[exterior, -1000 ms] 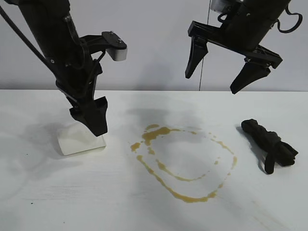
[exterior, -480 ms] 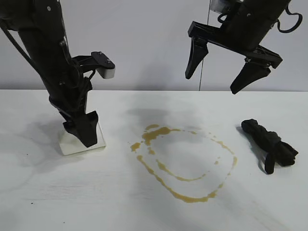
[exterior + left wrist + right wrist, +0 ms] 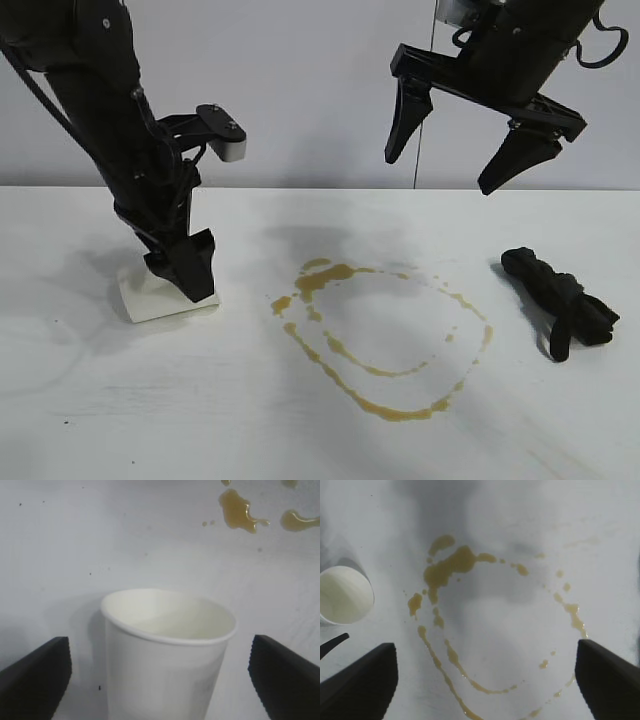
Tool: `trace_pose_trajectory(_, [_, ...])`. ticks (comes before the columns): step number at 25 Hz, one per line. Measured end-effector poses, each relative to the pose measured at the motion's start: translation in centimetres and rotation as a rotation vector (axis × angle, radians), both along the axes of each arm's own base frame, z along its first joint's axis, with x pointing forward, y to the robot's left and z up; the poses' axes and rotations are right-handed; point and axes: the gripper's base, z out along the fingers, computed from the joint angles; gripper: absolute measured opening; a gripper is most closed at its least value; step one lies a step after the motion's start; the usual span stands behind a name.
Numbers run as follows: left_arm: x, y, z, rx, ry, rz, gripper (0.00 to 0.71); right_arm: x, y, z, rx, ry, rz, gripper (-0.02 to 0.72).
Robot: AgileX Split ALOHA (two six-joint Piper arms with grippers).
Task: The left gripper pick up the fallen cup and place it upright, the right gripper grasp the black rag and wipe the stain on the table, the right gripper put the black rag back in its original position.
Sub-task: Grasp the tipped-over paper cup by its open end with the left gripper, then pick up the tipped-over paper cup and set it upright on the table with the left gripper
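Note:
The white cup (image 3: 150, 296) lies on its side on the table (image 3: 100, 420) at the left, its mouth facing the stain. My left gripper (image 3: 185, 265) is low over it and partly hides it. In the left wrist view the cup (image 3: 165, 655) sits between the open fingers of the left gripper (image 3: 160, 680), with a gap on each side. The stain (image 3: 380, 340) rings the table's middle. The black rag (image 3: 560, 300) lies at the right. My right gripper (image 3: 442, 170) hangs open and empty high above the stain, which shows in its wrist view (image 3: 450, 570).
The cup's round mouth (image 3: 344, 594) shows in the right wrist view beside the stain. Blotches of the stain (image 3: 237, 510) lie a short way past the cup. A grey wall backs the table.
My left gripper swung left along the cup and then came back a little to the right. The cup has stayed in place. The right arm has not moved.

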Motion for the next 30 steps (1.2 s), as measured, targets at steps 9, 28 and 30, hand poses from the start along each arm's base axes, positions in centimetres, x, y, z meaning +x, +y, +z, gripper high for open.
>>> trace_pose_trajectory(9, [0.0, 0.0, -0.7, 0.005, 0.014, 0.0, 0.556, 0.0, 0.0, 0.0, 0.0, -0.001, 0.0, 0.661])
trace_pose_trajectory(28, [0.1, -0.2, 3.9, -0.266, -0.067, -0.105, 0.486, 0.0, 0.0, 0.0, -0.001, -0.002, 0.004, 0.661])
trace_pose_trajectory(30, [0.3, 0.9, 5.1, -0.34, -0.075, -0.094, 0.486, 0.0, 0.0, 0.0, -0.001, -0.002, 0.004, 0.661])
